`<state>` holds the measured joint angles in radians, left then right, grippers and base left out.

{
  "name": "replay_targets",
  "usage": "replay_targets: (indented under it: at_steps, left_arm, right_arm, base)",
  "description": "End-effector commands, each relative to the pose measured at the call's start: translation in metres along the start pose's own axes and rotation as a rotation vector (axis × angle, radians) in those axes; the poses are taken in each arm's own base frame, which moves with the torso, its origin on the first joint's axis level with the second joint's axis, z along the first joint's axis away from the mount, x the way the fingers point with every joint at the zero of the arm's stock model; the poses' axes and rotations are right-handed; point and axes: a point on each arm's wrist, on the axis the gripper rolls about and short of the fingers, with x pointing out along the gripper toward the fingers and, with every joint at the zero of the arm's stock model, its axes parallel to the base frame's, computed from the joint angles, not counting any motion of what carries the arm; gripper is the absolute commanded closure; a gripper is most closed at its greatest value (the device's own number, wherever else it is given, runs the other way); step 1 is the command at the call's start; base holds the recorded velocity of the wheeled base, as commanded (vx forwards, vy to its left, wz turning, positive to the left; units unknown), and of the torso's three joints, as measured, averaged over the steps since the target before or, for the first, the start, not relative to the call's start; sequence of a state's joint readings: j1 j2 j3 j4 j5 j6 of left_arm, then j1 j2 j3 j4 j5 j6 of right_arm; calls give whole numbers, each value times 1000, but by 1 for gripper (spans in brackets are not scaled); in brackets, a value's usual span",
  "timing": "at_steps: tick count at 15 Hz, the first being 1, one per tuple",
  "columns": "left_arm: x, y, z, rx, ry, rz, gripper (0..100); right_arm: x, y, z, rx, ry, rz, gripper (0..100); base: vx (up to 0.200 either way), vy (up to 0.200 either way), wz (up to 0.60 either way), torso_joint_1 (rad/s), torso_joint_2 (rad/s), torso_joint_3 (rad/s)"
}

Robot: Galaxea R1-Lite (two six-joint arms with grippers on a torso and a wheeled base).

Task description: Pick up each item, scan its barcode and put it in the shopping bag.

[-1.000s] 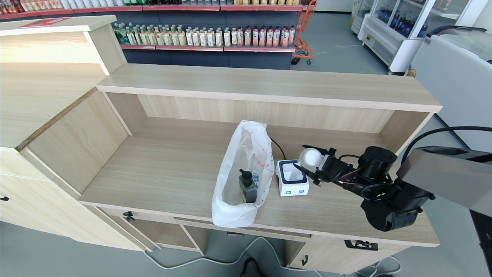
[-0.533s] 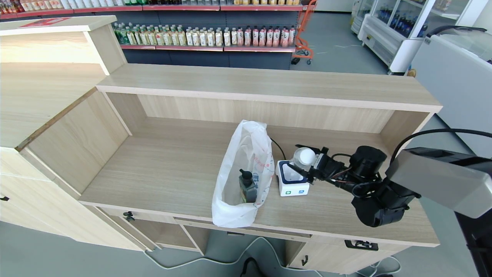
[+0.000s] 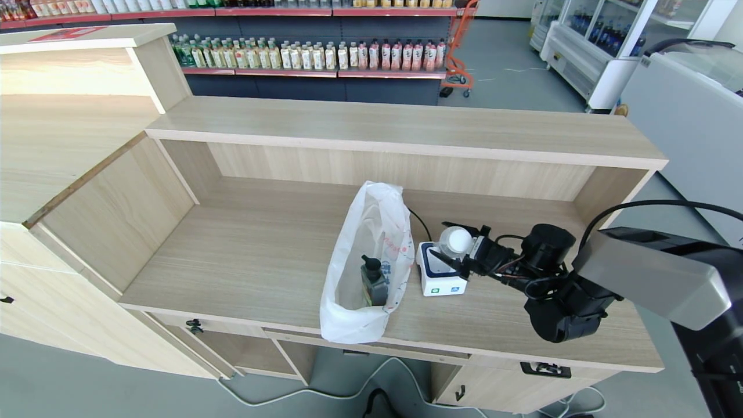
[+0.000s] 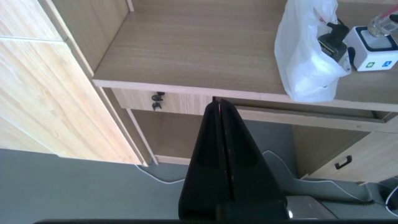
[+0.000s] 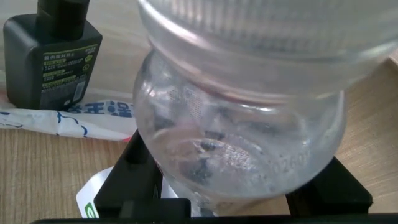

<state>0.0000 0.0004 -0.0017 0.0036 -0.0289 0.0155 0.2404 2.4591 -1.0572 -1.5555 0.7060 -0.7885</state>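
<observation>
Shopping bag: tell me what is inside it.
Inside the shopping bag sits one dark bottle with a black cap. The bag's crumpled white folds hide its bottom, so anything lying lower cannot be seen.

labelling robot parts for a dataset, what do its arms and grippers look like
The right arm has a boxy grey forearm, then rounded black wrist joints. A thick black cable arcs over it, and thin red and black wires run just behind the black right gripper. The left gripper is glossy black, tapering to a narrow wedge.
</observation>
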Motion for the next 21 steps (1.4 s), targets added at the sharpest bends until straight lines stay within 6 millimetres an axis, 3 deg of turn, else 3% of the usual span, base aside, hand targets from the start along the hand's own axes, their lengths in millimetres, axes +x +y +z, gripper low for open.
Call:
replay_targets:
  at_steps: [1,6,9,12,13,14,16,21]
  left_arm:
    - [0,0,0,0,-1,0,100]
    - [0,0,0,0,-1,0,100]
    - [0,0,0,0,-1,0,100]
    - [0,0,0,1,-2,0,100]
    - [0,0,0,3,-1,0,100]
    - [0,0,0,1,-1,0,100]
    - [0,0,0,1,-1,0,100]
    - [0,0,0,1,1,0,100]
  right_arm:
    - [0,3,-3,7,3,9,100]
    - [1,-1,1,16,-11,-4,100]
    - [-3,-38,46,97,-46,-107,100]
    - [-20,-65,105,302,44,-369,100]
    - [-20,-65,106,307,48,-372,100]
    - [-31,-61,123,449,165,-474,100]
    - [-35,-54,131,558,226,-556,100]
    - [-26,-49,142,682,247,-541,100]
  base:
    - [0,0,0,0,0,0]
    - [0,0,0,0,0,0]
    - [0,0,0,0,0,0]
    - [0,0,0,0,0,0]
    - [0,200,0,-2,2,-2]
    - [0,200,0,2,2,7]
    - [0,200,0,0,-7,7]
    - [0,200,0,4,6,5]
